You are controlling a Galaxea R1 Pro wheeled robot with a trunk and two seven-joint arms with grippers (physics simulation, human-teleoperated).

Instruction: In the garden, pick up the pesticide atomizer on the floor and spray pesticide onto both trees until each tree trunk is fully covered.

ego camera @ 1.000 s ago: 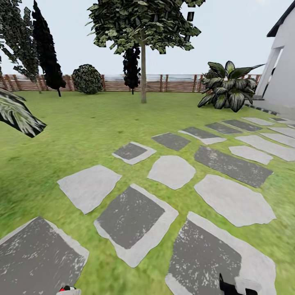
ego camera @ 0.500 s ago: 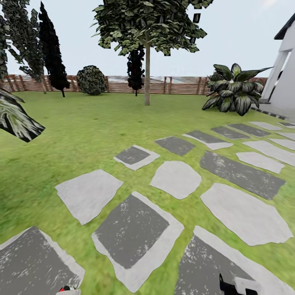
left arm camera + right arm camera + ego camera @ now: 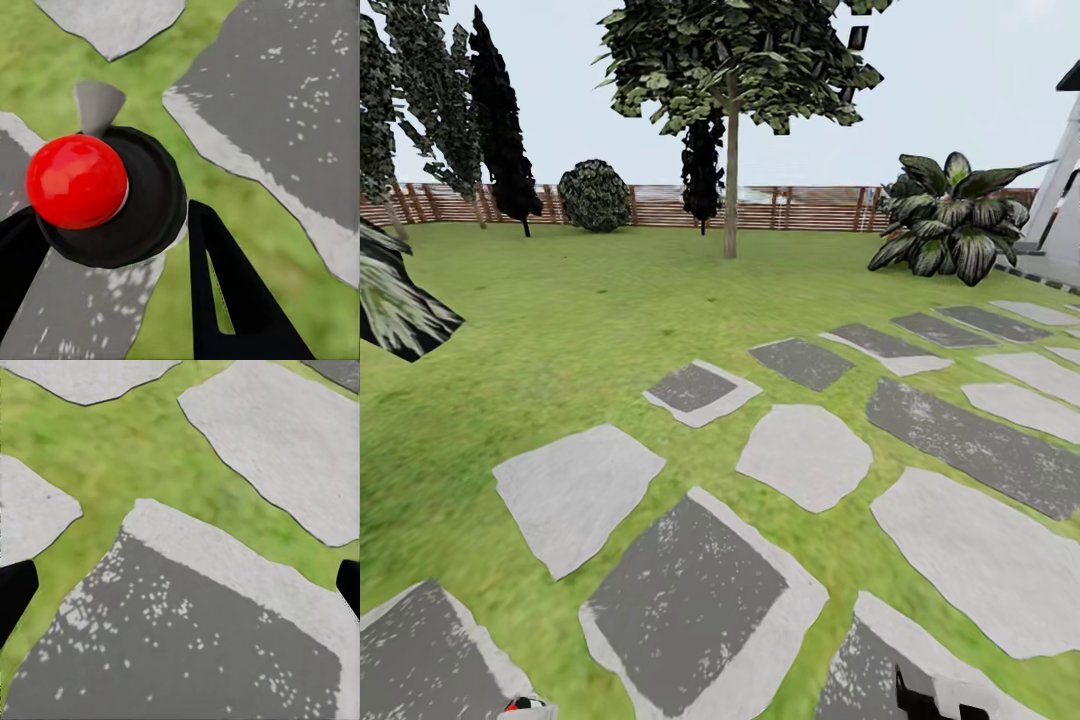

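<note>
Left end effector (image 3: 112, 247) clamped on pesticide atomizer (image 3: 97, 191); right end effector (image 3: 180, 592) apart.

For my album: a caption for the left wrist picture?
Left gripper holding the red-topped sprayer above grass and paving stones.

Ground: green grass floor (image 3: 112, 457) between flat paving stones.
Nearest stone: dark grey slab (image 3: 187, 645), white-flecked, pale-edged.
Other stones: light or dark grey (image 3: 277, 442).
Right gripper (image 3: 180, 592): black fingertips (image 3: 15, 592) at opposite edges, spread wide, holding nothing.
</note>
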